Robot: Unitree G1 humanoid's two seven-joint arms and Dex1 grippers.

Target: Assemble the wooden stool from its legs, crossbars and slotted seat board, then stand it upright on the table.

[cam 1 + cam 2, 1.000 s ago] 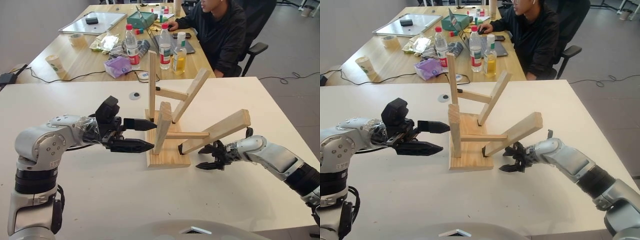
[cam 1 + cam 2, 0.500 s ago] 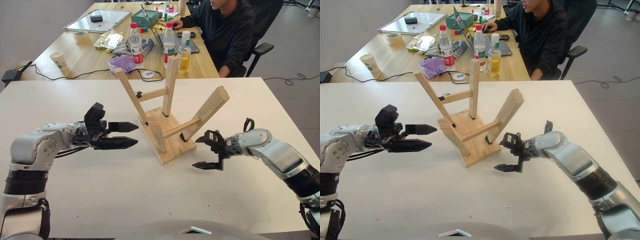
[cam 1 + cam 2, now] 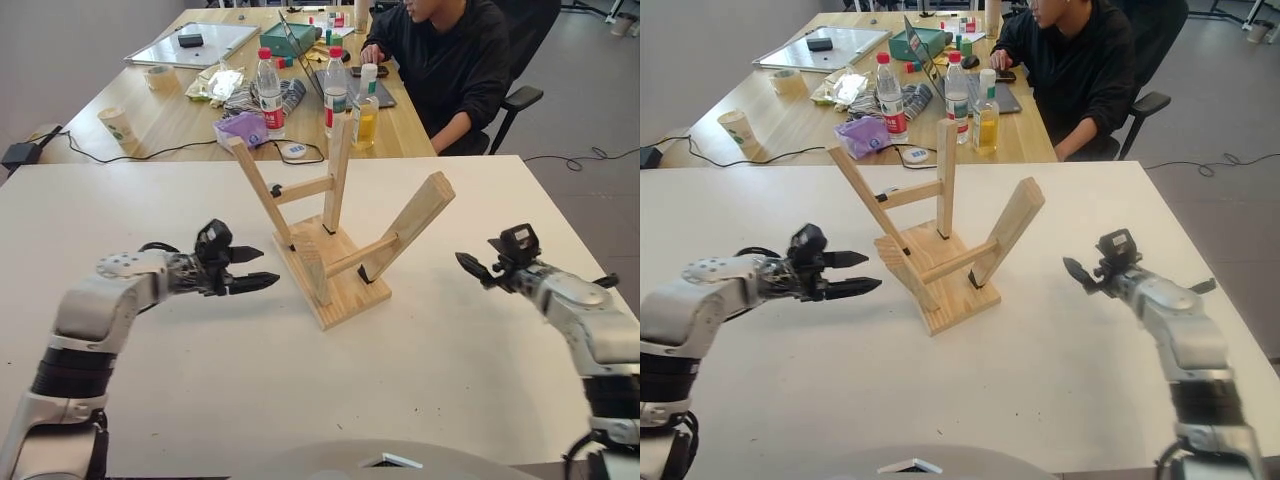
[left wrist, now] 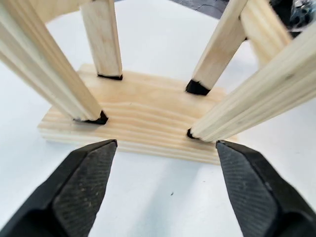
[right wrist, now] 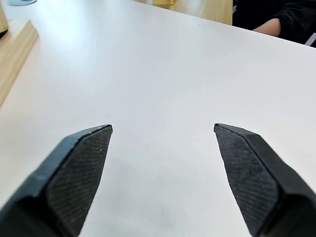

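Observation:
The wooden stool lies upside down on the white table (image 3: 300, 390). Its seat board (image 3: 345, 300) is flat on the surface, and its legs (image 3: 412, 228) and crossbars (image 3: 305, 187) point up. My left gripper (image 3: 268, 267) is open just left of the seat board, with its fingertips aimed at it and nothing between them. In the left wrist view the open left gripper (image 4: 165, 143) faces the seat board's (image 4: 148, 121) edge. My right gripper (image 3: 1077, 272) hovers open over bare table, well to the right of the stool. Its fingers (image 5: 79, 168) stand wide apart.
Behind the white table is a wooden table with bottles (image 3: 267, 80), a paper cup (image 3: 117, 122), a laptop and clutter, and a person sits at it. The white table's right edge (image 3: 590, 260) runs close to my right arm.
The stool turned on the table a second ago and has stayed put since. My right gripper drew back to the right, away from the stool. The left gripper shifted a little.

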